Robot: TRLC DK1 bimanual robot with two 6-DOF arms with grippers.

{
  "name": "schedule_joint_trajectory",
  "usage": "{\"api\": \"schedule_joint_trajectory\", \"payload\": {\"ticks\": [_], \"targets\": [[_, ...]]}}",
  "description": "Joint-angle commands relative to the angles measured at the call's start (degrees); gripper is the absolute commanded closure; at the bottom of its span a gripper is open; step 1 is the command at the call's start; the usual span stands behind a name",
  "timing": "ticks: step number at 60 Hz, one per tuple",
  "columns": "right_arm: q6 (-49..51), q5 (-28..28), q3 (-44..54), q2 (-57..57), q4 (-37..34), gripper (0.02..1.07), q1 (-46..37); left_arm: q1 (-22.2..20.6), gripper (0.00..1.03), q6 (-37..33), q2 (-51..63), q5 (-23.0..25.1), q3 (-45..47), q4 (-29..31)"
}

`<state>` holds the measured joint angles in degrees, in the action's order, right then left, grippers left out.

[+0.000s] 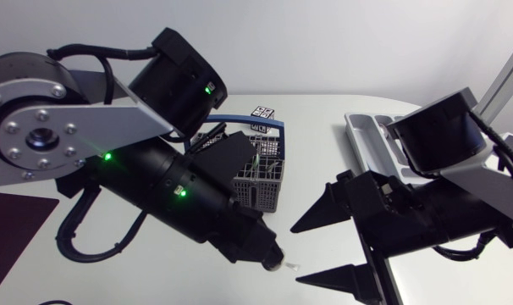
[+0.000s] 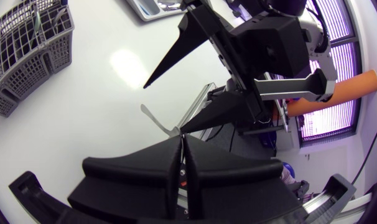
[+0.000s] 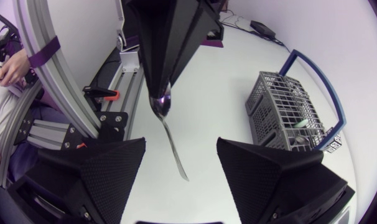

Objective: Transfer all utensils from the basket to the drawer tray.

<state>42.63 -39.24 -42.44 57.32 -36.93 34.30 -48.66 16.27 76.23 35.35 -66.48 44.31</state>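
My left gripper (image 1: 278, 257) is shut on the bowl end of a metal spoon (image 3: 170, 134), held in the air over the table. The handle points at my right gripper (image 3: 181, 146). That gripper is open, one finger on each side of the handle's tip, touching nothing. In the left wrist view the spoon (image 2: 156, 119) sticks out from the left gripper (image 2: 181, 138) towards the right gripper (image 2: 163, 109). The grey wire basket (image 1: 261, 182) with a blue handle stands behind the left arm, with utensils in it. The grey drawer tray (image 1: 365, 135) lies at the back right.
A small cube with a black and white pattern (image 1: 263, 113) sits behind the basket. A dark mat (image 1: 15, 216) lies at the table's left edge. The right arm covers much of the tray. White table shows between basket (image 3: 288, 115) and grippers.
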Motion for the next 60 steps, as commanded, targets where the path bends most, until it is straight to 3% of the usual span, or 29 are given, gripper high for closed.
{"api": "schedule_joint_trajectory", "payload": {"ticks": [1,9,18,30,38,54,60], "targets": [[3.16,-1.71,-0.1,0.95,-2.36,0.36,0.76,-0.47,1.0,-3.09,1.47,1.47,-0.41,1.21],[5.53,-4.96,-0.28,1.22,-5.35,0.48,1.2,-0.91,1.0,-4.32,1.73,2.7,-0.49,2.0],[5.71,-5.14,0.25,1.83,-5.44,0.49,3.05,-1.87,1.0,-5.02,1.73,4.11,-0.76,2.88],[5.62,-5.14,0.25,2.27,-5.52,0.72,5.16,-2.75,1.0,-5.29,1.64,4.9,-1.11,3.85],[5.53,-5.23,0.42,2.89,-5.52,0.8,5.95,-2.93,1.0,-5.46,1.38,5.52,-1.11,4.29],[5.62,-6.02,0.69,3.68,-6.31,0.84,6.83,-3.19,1.0,-5.46,0.85,5.87,-1.37,4.9],[5.88,-7.34,0.34,4.38,-6.75,0.96,7.18,-3.37,1.0,-5.46,0.68,5.87,-1.55,4.99]]}}
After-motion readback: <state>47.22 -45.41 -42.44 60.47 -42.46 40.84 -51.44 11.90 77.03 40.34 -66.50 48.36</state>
